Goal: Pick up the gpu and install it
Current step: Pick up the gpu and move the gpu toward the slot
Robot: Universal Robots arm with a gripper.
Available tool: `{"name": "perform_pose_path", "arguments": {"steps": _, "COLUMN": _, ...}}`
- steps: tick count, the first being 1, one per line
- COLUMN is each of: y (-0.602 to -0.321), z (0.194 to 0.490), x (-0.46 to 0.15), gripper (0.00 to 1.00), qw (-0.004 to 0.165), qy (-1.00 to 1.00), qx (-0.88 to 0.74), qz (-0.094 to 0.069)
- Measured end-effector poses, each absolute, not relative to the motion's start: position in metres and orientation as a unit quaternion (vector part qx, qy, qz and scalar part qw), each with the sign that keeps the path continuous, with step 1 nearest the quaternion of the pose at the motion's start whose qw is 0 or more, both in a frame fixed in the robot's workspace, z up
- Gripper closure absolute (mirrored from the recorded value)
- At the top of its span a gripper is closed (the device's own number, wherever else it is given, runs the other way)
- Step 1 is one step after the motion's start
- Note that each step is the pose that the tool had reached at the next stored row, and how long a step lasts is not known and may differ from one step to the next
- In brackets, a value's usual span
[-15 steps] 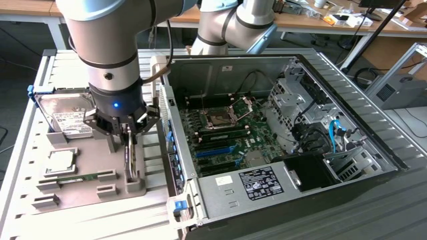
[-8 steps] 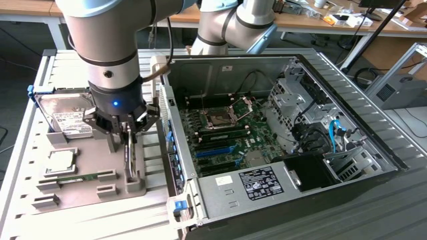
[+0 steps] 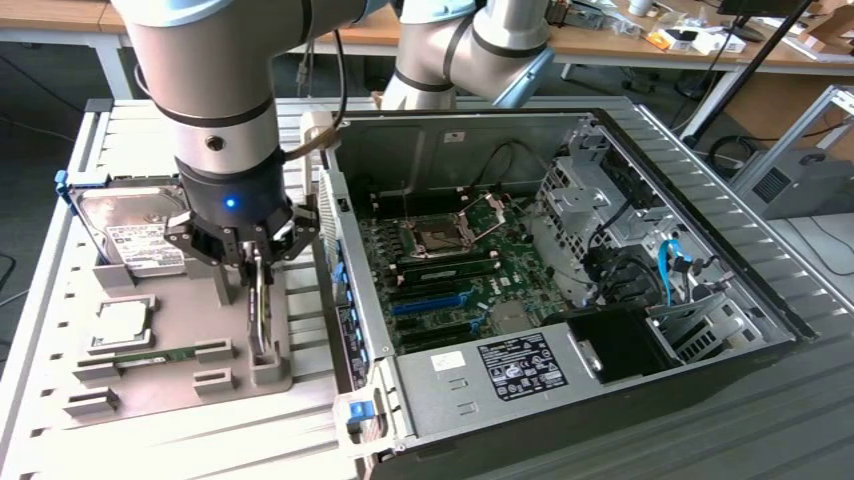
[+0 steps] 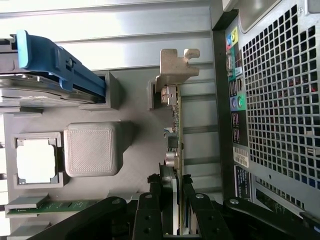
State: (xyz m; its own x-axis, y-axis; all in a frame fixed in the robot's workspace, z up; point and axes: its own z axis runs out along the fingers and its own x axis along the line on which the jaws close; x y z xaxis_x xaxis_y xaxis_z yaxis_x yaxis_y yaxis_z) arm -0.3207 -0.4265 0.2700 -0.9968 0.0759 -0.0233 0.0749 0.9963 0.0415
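Gripping the gpu [image 3: 262, 315] edge-on, the jaws were clamped across its upper edge. The card stood upright in the holder [image 3: 147, 390], at 9 o'clock from the case [image 3: 441, 150] in the exterior view. A straight, untilted lift was advisable, so the bracket [image 4: 175, 62] would clear its slot.

**Fingers closed on the gpu, which stands edge-on in the grey tray**

The black fingers [image 4: 150, 210] press both faces of the gpu [image 4: 176, 150]. Its silver bracket [image 4: 177, 67] sits at a slot of the tray [image 4: 132, 165], which lies on the slatted table [image 4: 125, 30]. Take the fingers as the dial's centre and the bracket as twelve o'clock. The perforated computer case [image 4: 280, 100] is then at two o'clock, just beside the card. A grey block [image 4: 92, 147] is at ten, a CPU [image 4: 35, 160] is near nine-thirty, a RAM stick [image 4: 55, 206] is at nine, and a hard drive with a blue handle [image 4: 50, 65] is at eleven.
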Motion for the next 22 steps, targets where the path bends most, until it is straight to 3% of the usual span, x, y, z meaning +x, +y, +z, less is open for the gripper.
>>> {"name": "perform_pose_path", "arguments": {"steps": 22, "y": -0.427, "z": 0.282, "x": -0.321, "gripper": 0.73, "qw": 0.012, "qy": 0.999, "qx": 0.038, "qz": 0.020}}
